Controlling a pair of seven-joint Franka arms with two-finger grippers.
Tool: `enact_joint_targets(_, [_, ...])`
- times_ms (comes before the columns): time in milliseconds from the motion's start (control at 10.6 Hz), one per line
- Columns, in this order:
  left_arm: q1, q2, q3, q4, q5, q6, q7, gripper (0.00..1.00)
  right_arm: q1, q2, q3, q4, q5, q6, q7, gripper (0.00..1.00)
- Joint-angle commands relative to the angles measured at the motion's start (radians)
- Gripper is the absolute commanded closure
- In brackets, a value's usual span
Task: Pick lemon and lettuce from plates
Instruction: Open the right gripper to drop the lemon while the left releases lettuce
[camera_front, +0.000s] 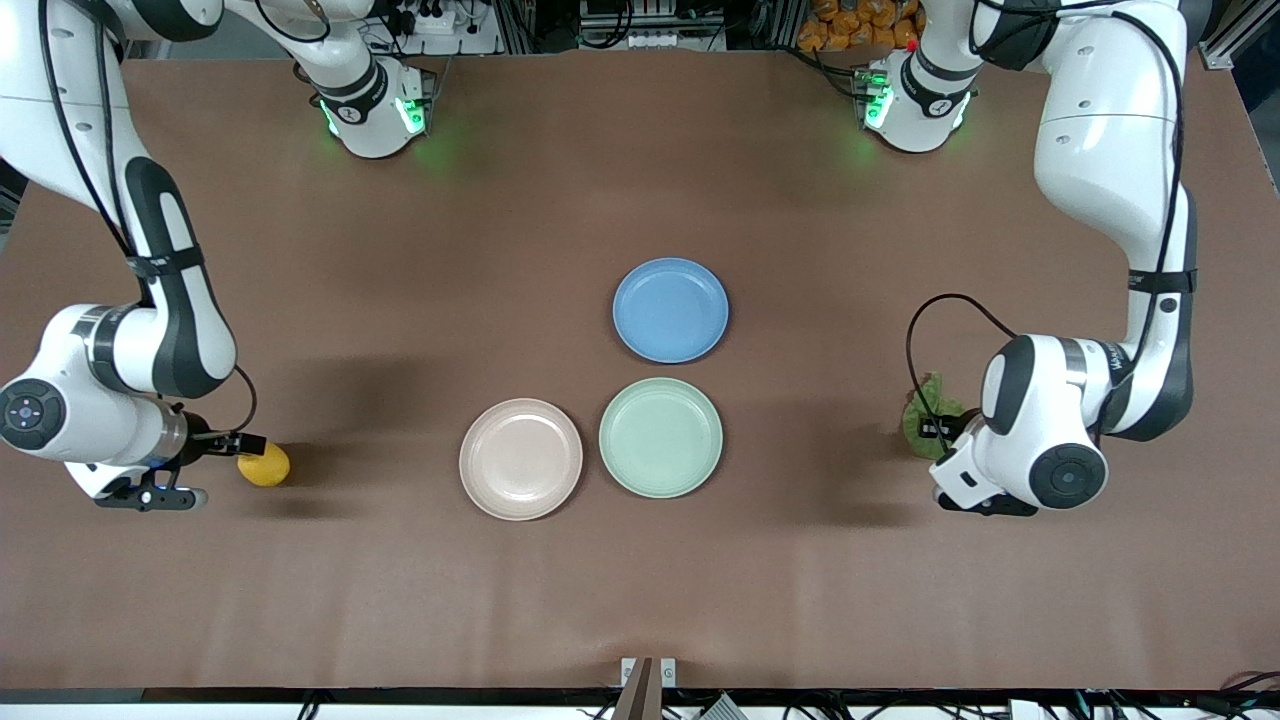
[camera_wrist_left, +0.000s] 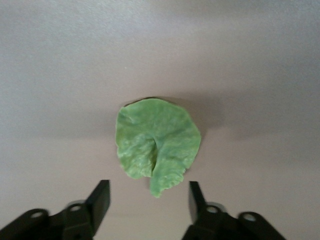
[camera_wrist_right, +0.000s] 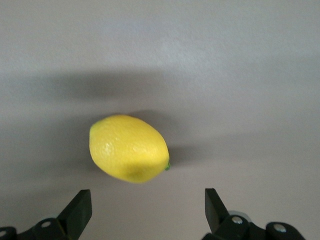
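The yellow lemon (camera_front: 264, 467) lies on the bare table toward the right arm's end, off the plates. My right gripper (camera_front: 232, 446) is above the table beside it, open and empty; in the right wrist view the lemon (camera_wrist_right: 129, 148) lies just ahead of the open gripper (camera_wrist_right: 147, 197). The green lettuce (camera_front: 930, 415) lies flat on the table toward the left arm's end. My left gripper (camera_front: 940, 432) is right by it, open and empty; in the left wrist view the leaf (camera_wrist_left: 157, 145) lies just ahead of the gripper (camera_wrist_left: 149, 188). The beige-pink plate (camera_front: 520, 459) and the mint plate (camera_front: 660, 437) are empty.
An empty blue plate (camera_front: 670, 310) sits farther from the front camera than the mint plate. The three plates cluster at the table's middle. Brown tabletop surrounds them. Both arm bases stand along the table's back edge.
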Motion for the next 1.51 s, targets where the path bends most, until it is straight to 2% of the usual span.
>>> enact_joint_targets(0, [0.007,-0.028,-0.007,-0.003,0.027,0.002,0.024,0.0,-0.047,-0.06,0.014,-0.041,0.0,-0.036,-0.007,0.0])
enact_joint_targets(284, [0.001,-0.049,-0.016,0.006,0.021,0.002,0.021,0.0,-0.087,-0.193,0.02,-0.211,0.003,-0.026,-0.007,0.0])
enact_joint_targets(568, [-0.004,-0.088,-0.027,0.023,0.015,0.005,0.021,0.0,-0.057,-0.339,0.021,-0.288,0.043,-0.099,-0.004,0.0])
enact_joint_targets(662, [-0.007,-0.115,-0.025,0.023,0.015,0.015,0.021,0.0,-0.038,-0.388,0.023,-0.282,0.073,-0.152,-0.002,0.0])
enact_joint_targets(946, [-0.007,-0.184,-0.024,0.02,0.015,0.02,0.03,0.0,0.014,-0.482,0.024,-0.279,0.147,-0.185,-0.005,0.0])
enact_joint_targets(1041, [-0.002,-0.201,-0.024,0.02,0.012,0.028,0.029,0.0,0.032,-0.497,0.024,-0.262,0.158,-0.21,-0.005,0.0])
enact_joint_targets(1230, [0.003,-0.261,-0.016,0.02,-0.014,0.028,0.016,0.0,0.063,-0.496,0.023,-0.158,0.16,-0.315,0.002,0.0])
enact_joint_targets(1419, [-0.007,-0.311,-0.016,0.018,-0.011,0.026,0.012,0.0,0.066,-0.496,0.023,-0.112,0.16,-0.355,0.001,0.0])
